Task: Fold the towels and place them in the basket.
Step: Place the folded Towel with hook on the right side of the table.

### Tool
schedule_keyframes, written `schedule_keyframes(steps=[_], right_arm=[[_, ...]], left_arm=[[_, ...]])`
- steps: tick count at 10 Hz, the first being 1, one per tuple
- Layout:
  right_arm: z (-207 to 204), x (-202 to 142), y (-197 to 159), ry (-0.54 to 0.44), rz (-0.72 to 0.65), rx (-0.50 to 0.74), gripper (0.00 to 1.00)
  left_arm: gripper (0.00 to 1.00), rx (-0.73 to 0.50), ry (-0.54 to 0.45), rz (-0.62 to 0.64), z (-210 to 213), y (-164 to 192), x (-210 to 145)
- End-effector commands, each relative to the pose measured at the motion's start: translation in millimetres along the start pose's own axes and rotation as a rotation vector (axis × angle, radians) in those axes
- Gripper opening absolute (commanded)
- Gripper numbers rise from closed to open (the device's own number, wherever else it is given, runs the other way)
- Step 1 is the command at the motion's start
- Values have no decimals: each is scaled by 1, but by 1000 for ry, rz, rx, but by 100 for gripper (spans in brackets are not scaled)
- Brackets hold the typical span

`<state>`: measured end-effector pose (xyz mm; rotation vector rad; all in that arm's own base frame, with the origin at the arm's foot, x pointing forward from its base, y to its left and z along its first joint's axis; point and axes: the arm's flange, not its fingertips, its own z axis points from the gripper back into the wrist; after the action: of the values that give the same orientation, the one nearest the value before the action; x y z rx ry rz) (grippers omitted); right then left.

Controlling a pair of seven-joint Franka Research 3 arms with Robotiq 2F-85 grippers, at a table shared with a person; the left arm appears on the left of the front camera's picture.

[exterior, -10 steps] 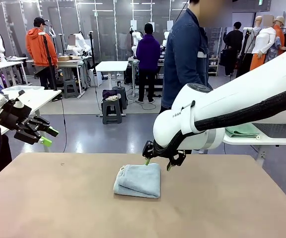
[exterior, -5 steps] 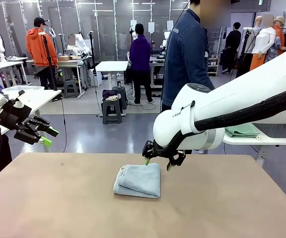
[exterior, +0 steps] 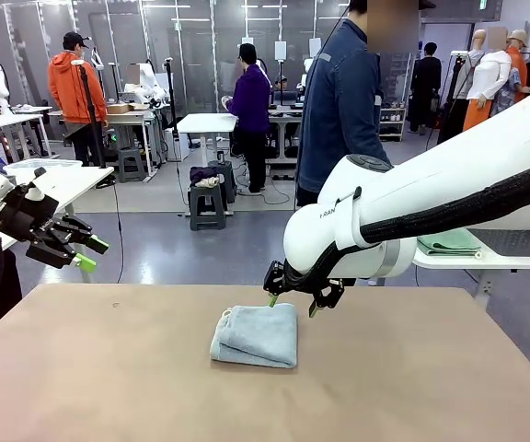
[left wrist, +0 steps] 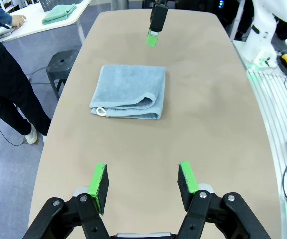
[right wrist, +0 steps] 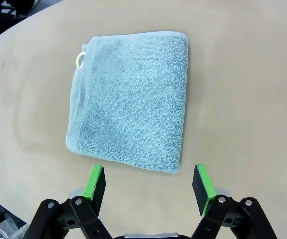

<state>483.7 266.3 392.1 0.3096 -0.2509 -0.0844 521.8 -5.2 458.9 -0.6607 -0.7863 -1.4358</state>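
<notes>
Currently right tool (exterior: pixel 292 305) spread wide, empty, poised by far edge of blue towel (exterior: pixel 256 334); left tool (exterior: pixel 90 254) likewise released, empty.

White arm (exterior: pixel 467 147), black cable sleeve (exterior: pixel 467 207); black left hand (exterior: pixel 92 255), right hand (exterior: pixel 292 305), green pads (right wrist: pixel 94 181).

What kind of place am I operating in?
Probably a robotics lab or workshop hall: white work tables stand in rows behind, people stand among them, and a white robot arm reaches over a tan table with a folded towel.
</notes>
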Motion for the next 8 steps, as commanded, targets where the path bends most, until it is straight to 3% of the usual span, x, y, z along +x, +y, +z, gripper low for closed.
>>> schedule_keyframes(steps=[1, 3, 8], right_arm=[[-1, 0, 1, -9, 1, 4, 89], [0, 0, 0, 0, 0, 0, 89], [-44, 13, -18, -23, -49, -30, 89]], left_arm=[[72, 12, 2, 4, 0, -2, 2], [72, 12, 2, 4, 0, -2, 2], [72, 12, 2, 4, 0, -2, 2]])
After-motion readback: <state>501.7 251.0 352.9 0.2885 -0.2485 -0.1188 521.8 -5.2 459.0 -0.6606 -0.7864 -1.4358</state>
